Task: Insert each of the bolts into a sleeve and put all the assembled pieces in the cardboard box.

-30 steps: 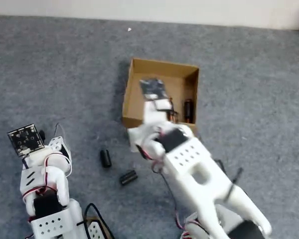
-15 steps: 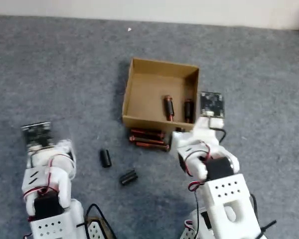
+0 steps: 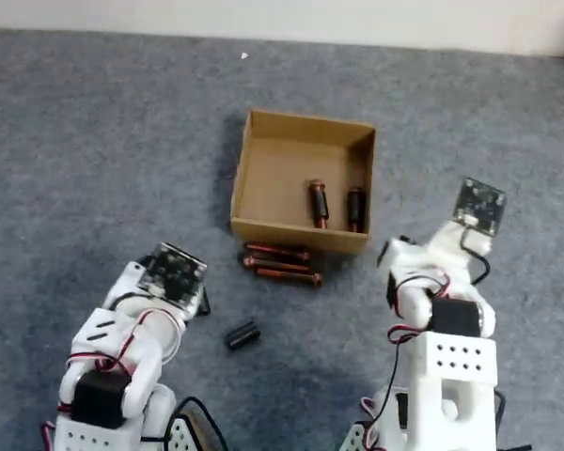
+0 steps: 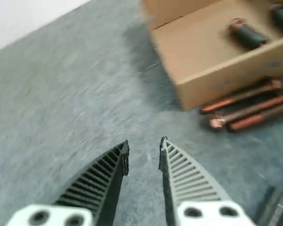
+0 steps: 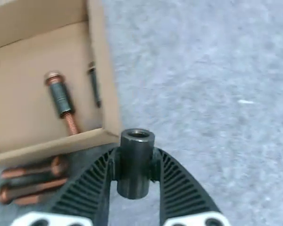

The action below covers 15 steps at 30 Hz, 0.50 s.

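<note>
Grey, felt-like fabric covers the desk [image 3: 94,141], which runs back to a pale strip of wall [image 3: 282,14].

Since a second ago the right arm [image 3: 442,319] has drawn back from over the cardboard box [image 3: 296,232] to beside its right front corner. That uncovers two assembled pieces [image 3: 318,203] on the box floor and the bare bolts [image 3: 282,265] just outside the front wall. The left arm [image 3: 122,338] has swung in toward the middle, and its wrist now covers the spot where one dark sleeve lay. The loose sleeve [image 3: 242,334] beside it lies where it did.

The right jaws are clenched on a held sleeve [image 5: 136,141], a dark, smooth metal tube standing upright with its round bore showing, just off the box corner. The left jaws are released and empty, slightly apart: ribbed black plastic tapering to points, low over the fabric.

The bolts are copper-coloured, long and flange-headed, and lie side by side. The clearer assembled piece is such a bolt wearing a dark collar at mid-length. The box is brown cardboard, square and open-topped. The arms are white plastic with red and black wires.
</note>
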{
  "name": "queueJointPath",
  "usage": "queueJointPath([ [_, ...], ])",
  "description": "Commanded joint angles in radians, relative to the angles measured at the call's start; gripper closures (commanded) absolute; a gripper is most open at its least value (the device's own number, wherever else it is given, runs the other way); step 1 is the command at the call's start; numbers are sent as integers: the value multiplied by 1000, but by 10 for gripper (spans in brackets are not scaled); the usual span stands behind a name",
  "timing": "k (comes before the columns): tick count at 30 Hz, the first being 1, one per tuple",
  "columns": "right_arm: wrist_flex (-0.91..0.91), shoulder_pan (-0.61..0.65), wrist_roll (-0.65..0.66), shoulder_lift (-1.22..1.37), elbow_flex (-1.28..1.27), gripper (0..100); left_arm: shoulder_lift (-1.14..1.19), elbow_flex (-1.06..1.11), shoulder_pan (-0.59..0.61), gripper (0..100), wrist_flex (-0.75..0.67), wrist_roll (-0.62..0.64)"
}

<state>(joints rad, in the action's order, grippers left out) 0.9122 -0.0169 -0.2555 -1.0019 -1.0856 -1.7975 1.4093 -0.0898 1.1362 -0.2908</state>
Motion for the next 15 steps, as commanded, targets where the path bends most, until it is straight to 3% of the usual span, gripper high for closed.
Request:
queueJointPath([
  [1,-101,-64,11,-28,-31,993,148,-160,-102,880,44,-84],
  [8,-200,-124,9,-33,-101,993,622,-430,-216,879,43,-230],
  [15,-200,-174,9,-35,-101,993,1038,-644,-323,808,40,-301],
])
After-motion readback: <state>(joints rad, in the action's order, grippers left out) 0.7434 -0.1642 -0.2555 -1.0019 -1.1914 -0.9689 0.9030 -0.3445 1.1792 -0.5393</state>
